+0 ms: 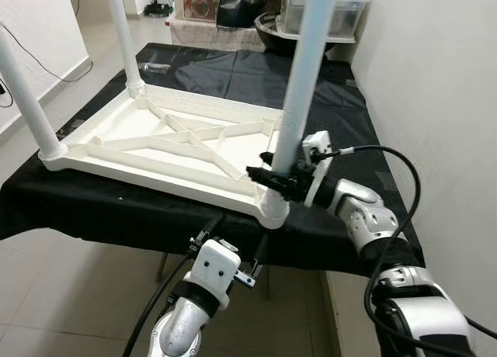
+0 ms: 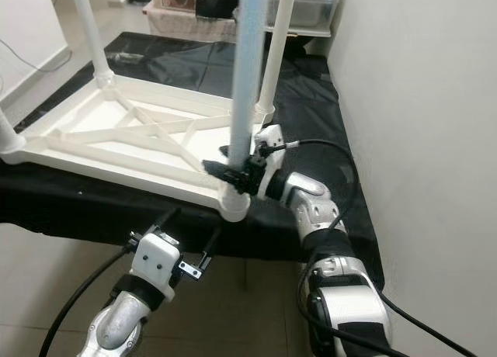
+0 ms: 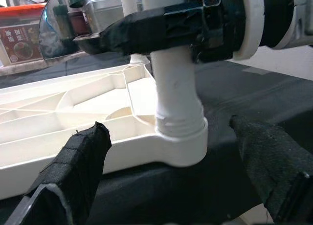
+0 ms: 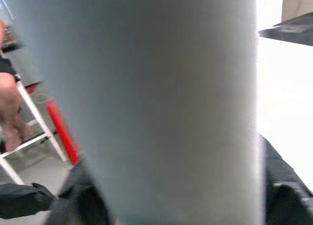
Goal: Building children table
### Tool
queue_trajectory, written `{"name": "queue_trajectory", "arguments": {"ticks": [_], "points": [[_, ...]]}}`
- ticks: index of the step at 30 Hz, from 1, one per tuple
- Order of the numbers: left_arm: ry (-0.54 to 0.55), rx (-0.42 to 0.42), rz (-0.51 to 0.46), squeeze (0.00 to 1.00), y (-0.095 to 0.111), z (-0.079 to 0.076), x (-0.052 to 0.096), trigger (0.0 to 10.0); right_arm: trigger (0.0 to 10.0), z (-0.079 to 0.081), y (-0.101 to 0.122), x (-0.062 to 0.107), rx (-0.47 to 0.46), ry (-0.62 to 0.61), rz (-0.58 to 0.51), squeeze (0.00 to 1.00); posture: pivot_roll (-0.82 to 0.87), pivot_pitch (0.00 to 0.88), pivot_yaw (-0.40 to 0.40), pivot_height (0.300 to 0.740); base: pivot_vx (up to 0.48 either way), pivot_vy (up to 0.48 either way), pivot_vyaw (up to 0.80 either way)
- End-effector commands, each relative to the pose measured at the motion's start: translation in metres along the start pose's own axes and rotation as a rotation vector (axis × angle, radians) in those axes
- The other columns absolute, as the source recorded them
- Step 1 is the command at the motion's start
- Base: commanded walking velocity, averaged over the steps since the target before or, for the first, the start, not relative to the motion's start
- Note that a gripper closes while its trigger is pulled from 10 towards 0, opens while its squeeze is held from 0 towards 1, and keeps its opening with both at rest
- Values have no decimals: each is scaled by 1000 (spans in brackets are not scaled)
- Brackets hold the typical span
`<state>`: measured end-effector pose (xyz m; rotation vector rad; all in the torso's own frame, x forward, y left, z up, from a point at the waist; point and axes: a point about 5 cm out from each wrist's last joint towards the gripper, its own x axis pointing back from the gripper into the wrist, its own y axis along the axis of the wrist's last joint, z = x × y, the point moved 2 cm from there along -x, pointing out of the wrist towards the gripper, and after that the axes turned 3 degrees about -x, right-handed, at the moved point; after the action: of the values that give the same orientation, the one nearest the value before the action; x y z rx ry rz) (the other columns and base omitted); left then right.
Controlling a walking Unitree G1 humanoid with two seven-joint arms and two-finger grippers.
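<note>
The right end effector (image 1: 268, 173) is clamped around a pale table leg (image 1: 303, 77), just above its corner socket (image 1: 272, 209) on the upturned white tabletop (image 1: 178, 151). Below, the left end effector (image 3: 171, 176) gapes wide. The rigid, light-looking plastic seems slippery; grip low.

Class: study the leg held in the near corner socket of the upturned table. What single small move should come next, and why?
Probably the right gripper should twist the leg further into the corner socket: its fingers clamp the leg just above the socket, where thread ridges show. The left gripper waits open below.
</note>
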<state>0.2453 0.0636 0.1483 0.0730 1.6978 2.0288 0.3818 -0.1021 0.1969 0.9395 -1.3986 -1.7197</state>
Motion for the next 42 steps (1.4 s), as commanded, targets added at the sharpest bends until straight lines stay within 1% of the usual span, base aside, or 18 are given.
{"name": "queue_trajectory", "arguments": {"ticks": [1,2,7,14,15,16,17,18,22,31,32,34,35,36,37,40,41,42], "points": [[-4,12,20,0,-4,-2,2,10000,3255,3,-3,-5,10,24,17,0,111,110,-90,740,0,0,0],[-4,12,20,0,-4,-2,2,10000,0,4,-3,-7,11,20,8,0,111,110,-90,740,0,0,0],[-3,12,21,0,-4,-2,3,10000,0,-3,2,-11,5,-72,-44,0,111,113,-90,740,0,0,0],[-5,11,22,0,-4,-1,3,10000,0,-29,2,-2,11,-430,-78,0,108,112,-86,740,0,0,0],[-6,11,23,0,-4,-1,3,10000,0,-43,0,9,33,-657,-77,0,107,109,-85,740,0,0,0],[-6,11,23,0,-4,-1,3,10000,0,-43,0,9,33,-657,-77,0,107,109,-85,740,0,0,0],[-7,10,26,0,-5,-2,3,10000,0,-65,-2,43,68,-1113,-113,0,108,107,-86,740,0,0,0],[-7,10,26,0,-5,-2,3,10000,0,-65,-2,43,68,-1113,-113,0,108,107,-86,740,0,0,0],[-8,9,28,0,-5,-2,4,10000,0,-66,-6,71,30,-1444,-183,0,110,102,-87,740,0,0,0],[-11,9,29,0,-6,-4,5,10000,0,-54,-10,52,-12,-1485,-205,0,111,96,-86,740,0,0,0],[-11,8,30,0,-6,-4,5,10000,10000,-52,-8,44,6,-1432,-220,0,113,95,-89,740,0,0,0],[-11,8,30,0,-6,-4,5,10000,10000,-52,-8,44,6,-1432,-220,0,113,95,-89,740,0,0,0],[-10,8,31,0,-6,-3,5,10000,10000,-49,-5,37,39,-1382,-238,1000,112,92,-88,740,0,0,0],[-9,8,32,0,-7,-3,5,10000,10000,-48,-5,33,35,-1345,-246,1000,109,90,-87,740,0,0,0],[-9,9,33,0,-7,-3,5,10000,10000,-48,-6,31,17,-1299,-254,663,106,84,-86,740,0,0,0],[-10,9,33,0,-7,-3,6,10000,10000,-48,-6,31,8,-1283,-256,663,106,84,-86,740,0,0,0],[-11,9,33,0,-7,-3,6,10000,10000,-48,-4,28,-24,-1201,-272,0,103,80,-85,740,0,0,0],[-12,9,32,0,-7,-3,6,10000,10000,-48,-3,24,-49,-1111,-280,0,102,78,-84,740,0,0,0]]}}
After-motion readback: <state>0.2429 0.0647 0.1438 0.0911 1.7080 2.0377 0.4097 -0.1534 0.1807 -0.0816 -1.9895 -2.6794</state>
